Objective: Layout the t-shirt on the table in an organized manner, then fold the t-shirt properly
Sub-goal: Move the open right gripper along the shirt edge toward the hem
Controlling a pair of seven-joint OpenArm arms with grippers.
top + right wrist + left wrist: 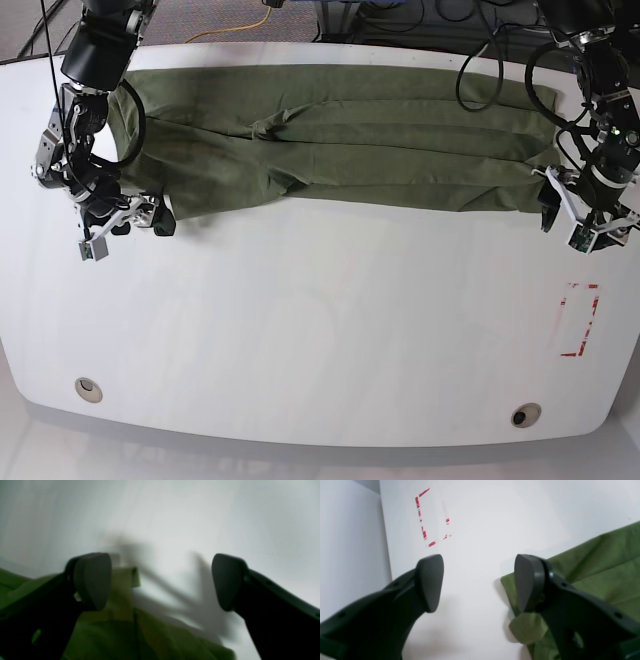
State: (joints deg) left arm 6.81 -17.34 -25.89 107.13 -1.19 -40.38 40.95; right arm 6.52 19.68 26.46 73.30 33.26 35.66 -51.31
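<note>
Olive-green cotton, soft and wrinkly, the t-shirt (340, 140) lies stretched in a long band across the far half of the white counter (320, 340), folded lengthwise on itself with creases running from one end to the other and a bunched knot of folds near its middle. The left claw (480, 582) sits at the right end of the scene, jaws apart and gripping nothing, one finger over the cloth's corner and the other over bare counter, with the red dashed rectangle (432, 520) just beyond it. The right claw (161, 581) is at the left end, jaws spread wide and empty, above a small tab of fabric at the shirt's near edge. The cloth looks light and limp, so it will likely sag and drag rather than hold a shape, and it should slide easily on the glossy surface. The sensible places to pinch are the near corners at each end, taking every layer at once, since a shallow pinch could lift only the top layer and undo the fold.
</note>
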